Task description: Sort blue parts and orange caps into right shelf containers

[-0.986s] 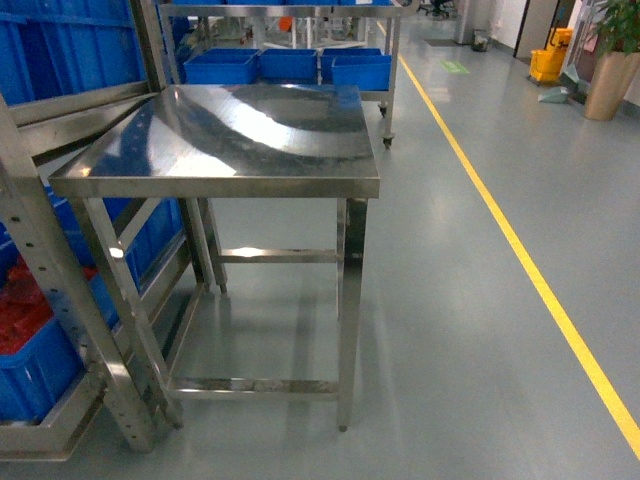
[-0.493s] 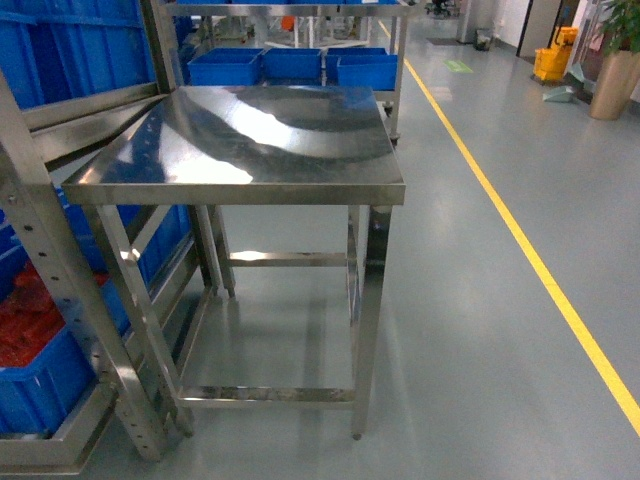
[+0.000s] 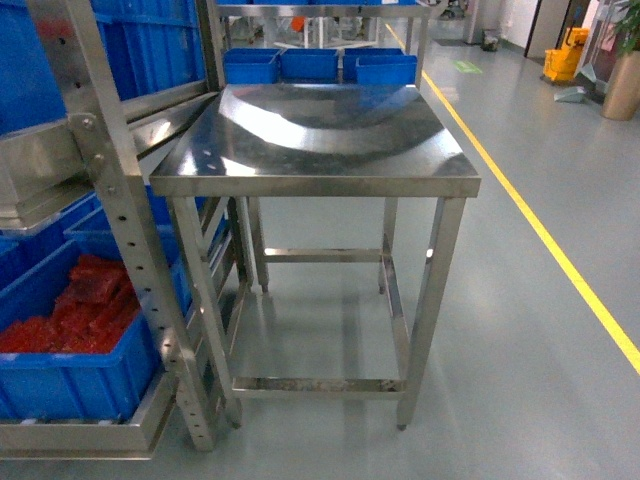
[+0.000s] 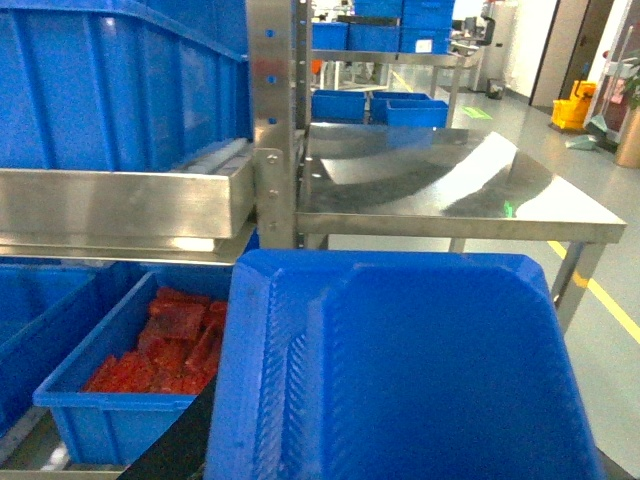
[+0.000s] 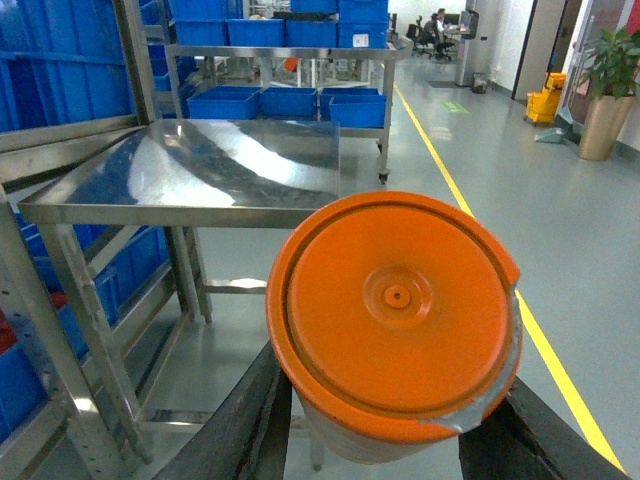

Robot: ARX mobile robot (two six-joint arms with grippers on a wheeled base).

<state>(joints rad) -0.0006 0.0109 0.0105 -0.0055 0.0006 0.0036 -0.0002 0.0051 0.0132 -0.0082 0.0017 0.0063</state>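
On the left stands one steel rack [image 3: 110,200] with blue crates on its shelves. The lowest crate [image 3: 70,375] holds a heap of red pieces [image 3: 85,310], too many to count. Just right of the rack, with its corner nearly touching the rack's post, is one steel table [image 3: 320,150]. Under the table there are only its legs and rails. Beyond its far edge three more crates [image 3: 320,65] sit side by side. To the right the floor [image 3: 520,330] lies open as far as one yellow line [image 3: 560,260] that runs away into the hall.

The left gripper [image 4: 390,460] holds one blue part [image 4: 390,370], a ribbed flat piece that fills the lower wrist view. A dark finger [image 4: 175,455] lies against its lower left edge; the tip of the other shows at its lower right edge. The part hangs in front of the rack post and to the right of the red pieces.

The right gripper [image 5: 390,440] is closed around one orange cap [image 5: 395,300], a black finger touching each side. The cap hangs above the floor, right of the table's near edge.
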